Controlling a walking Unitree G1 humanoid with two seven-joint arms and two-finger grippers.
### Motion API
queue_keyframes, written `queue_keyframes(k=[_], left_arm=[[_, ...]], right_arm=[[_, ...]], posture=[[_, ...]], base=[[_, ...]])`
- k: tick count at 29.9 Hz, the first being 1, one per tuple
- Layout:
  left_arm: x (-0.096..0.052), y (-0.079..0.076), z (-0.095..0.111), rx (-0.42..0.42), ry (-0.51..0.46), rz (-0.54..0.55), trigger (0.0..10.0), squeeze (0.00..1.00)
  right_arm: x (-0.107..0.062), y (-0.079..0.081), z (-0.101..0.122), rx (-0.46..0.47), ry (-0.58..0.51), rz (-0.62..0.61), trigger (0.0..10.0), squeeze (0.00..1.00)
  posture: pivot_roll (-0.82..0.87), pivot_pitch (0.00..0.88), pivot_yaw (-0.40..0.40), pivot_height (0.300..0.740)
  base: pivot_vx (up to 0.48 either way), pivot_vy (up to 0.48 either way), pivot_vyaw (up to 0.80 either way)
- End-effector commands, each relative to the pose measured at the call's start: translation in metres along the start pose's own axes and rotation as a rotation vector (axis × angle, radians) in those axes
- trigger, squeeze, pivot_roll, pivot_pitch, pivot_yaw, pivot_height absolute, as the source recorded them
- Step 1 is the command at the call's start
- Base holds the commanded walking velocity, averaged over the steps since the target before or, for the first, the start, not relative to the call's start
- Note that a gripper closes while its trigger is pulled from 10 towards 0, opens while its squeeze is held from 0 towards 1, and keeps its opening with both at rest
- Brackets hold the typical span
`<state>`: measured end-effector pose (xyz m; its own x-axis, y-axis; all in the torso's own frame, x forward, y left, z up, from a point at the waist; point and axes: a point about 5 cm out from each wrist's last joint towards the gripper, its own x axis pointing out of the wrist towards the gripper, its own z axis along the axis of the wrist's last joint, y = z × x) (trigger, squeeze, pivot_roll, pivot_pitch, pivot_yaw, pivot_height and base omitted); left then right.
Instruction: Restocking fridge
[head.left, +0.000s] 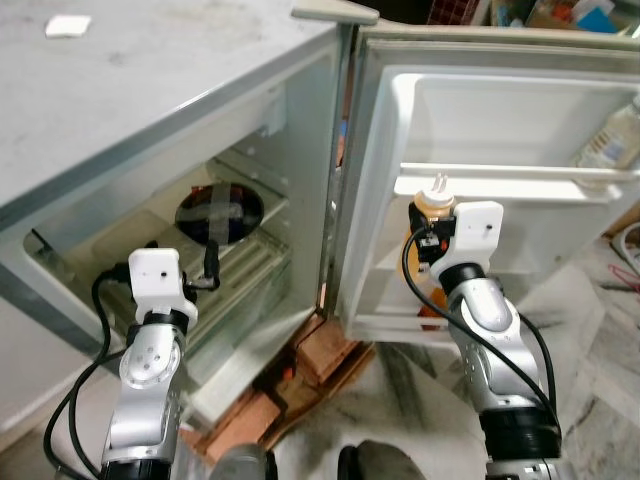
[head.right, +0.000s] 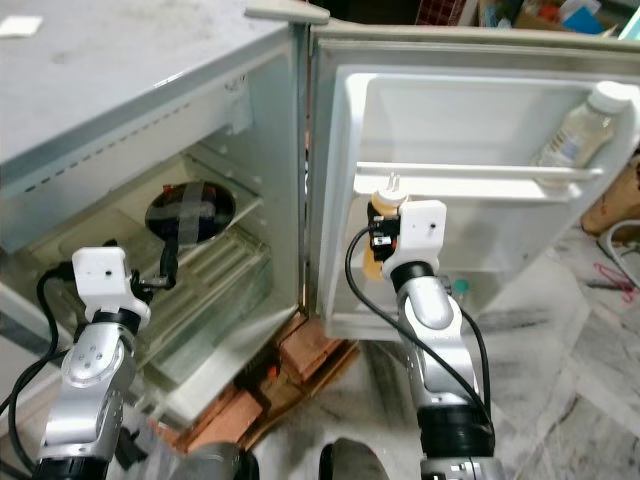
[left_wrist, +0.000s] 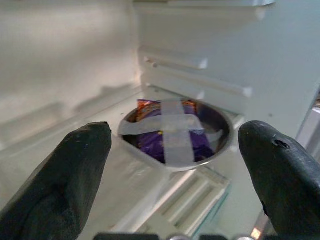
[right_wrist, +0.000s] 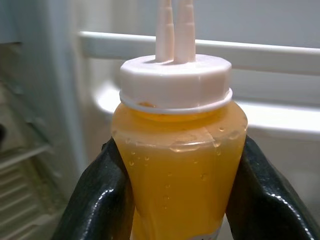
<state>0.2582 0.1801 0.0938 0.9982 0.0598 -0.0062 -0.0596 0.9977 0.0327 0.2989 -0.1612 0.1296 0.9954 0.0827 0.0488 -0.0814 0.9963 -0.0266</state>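
Beside the open fridge (head.left: 300, 150) — grey marble floor (head.left: 600, 400), brick props (head.left: 325, 350) underneath

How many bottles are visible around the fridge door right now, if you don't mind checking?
2. The orange squeeze bottle is clamped in the right gripper before the open door; the clear bottle stands in the upper door shelf. Others may be hidden.
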Motion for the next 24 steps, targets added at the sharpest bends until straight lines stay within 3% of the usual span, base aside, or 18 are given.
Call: queue_keyframes(k=[1, 16, 24], left_arm=[[-0.001, 0.0014, 0.0018, -0.005, -0.006, 0.004, 10.0, 0.0], [-0.0006, 0.0026, 0.0017, -0.004, -0.003, 0.005, 10.0, 0.0], [0.0006, 0.004, 0.0032, -0.014, -0.015, 0.017, 10.0, 0.0]], right_arm=[[0.0025, -0.005, 0.0032, -0.009, -0.013, -0.023, 10.0, 0.0], [0.0017, -0.0011, 0.0005, 0.002, -0.006, -0.02, 10.0, 0.0], [0.003, 0.0002, -0.0009, 0.011, 0.0, -0.012, 10.0, 0.0]], posture=[[-0.01, 0.08, -0.019, 0.74], [-0.01, 0.076, -0.02, 0.74], [-0.01, 0.07, -0.02, 0.74]], base=[[0.0, -0.27, 0.0], [0.0, -0.426, 0.0], [0.0, 0.0, 0.0]])
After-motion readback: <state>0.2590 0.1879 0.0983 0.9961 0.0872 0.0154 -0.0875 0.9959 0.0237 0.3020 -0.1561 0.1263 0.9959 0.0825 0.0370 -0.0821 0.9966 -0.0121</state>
